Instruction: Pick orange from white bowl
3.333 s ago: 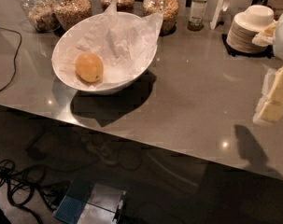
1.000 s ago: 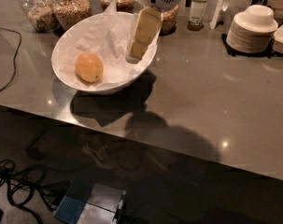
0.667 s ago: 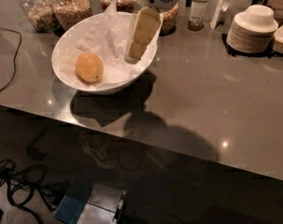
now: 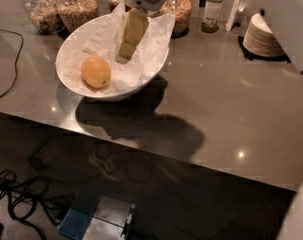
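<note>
The orange (image 4: 96,71) lies in the left part of the white bowl (image 4: 71,79), on crumpled white paper. The bowl stands on the grey counter at the upper left. My gripper (image 4: 124,53) hangs over the middle of the bowl from above, its cream-coloured fingers (image 4: 131,34) pointing down toward the paper. It is to the right of the orange and a little behind it, apart from it. Nothing shows between its fingers.
Glass jars of grains (image 4: 78,9) stand behind the bowl. A bottle (image 4: 211,11) and a stack of white plates (image 4: 263,36) are at the back right. A black cable (image 4: 11,59) runs at the left. The counter's front edge (image 4: 141,151) runs across the middle; cables lie on the floor below.
The gripper came in from the right edge to above the bowl; over the last second it moved left, closer to the orange. The orange and bowl have not moved.
</note>
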Tool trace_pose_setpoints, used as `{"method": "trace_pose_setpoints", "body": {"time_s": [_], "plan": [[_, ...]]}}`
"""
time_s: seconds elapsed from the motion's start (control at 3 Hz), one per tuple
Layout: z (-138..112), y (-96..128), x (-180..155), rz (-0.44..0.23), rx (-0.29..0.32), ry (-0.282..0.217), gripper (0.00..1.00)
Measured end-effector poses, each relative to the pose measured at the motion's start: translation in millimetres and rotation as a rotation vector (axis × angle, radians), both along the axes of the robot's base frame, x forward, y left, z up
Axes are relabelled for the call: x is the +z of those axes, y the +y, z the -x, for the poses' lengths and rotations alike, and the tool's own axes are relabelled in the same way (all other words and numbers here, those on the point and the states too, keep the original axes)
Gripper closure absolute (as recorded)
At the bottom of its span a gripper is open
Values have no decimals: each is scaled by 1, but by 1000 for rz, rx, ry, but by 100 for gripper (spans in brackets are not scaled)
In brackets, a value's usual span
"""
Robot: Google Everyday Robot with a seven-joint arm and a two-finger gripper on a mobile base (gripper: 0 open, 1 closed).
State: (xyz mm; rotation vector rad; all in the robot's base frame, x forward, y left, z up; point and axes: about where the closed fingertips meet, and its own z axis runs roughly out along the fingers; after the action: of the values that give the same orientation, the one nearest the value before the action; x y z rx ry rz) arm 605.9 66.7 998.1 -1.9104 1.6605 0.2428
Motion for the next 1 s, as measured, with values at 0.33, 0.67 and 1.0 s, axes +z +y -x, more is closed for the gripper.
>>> {"method": "trace_pose_setpoints", "body": {"time_s": [0.33, 0.67, 1.0], "plan": [[-22, 23, -17, 37, 39, 9, 0], [-36, 33, -44, 96, 38, 28, 0], [-46, 37, -71, 136, 20, 56, 0]]}}
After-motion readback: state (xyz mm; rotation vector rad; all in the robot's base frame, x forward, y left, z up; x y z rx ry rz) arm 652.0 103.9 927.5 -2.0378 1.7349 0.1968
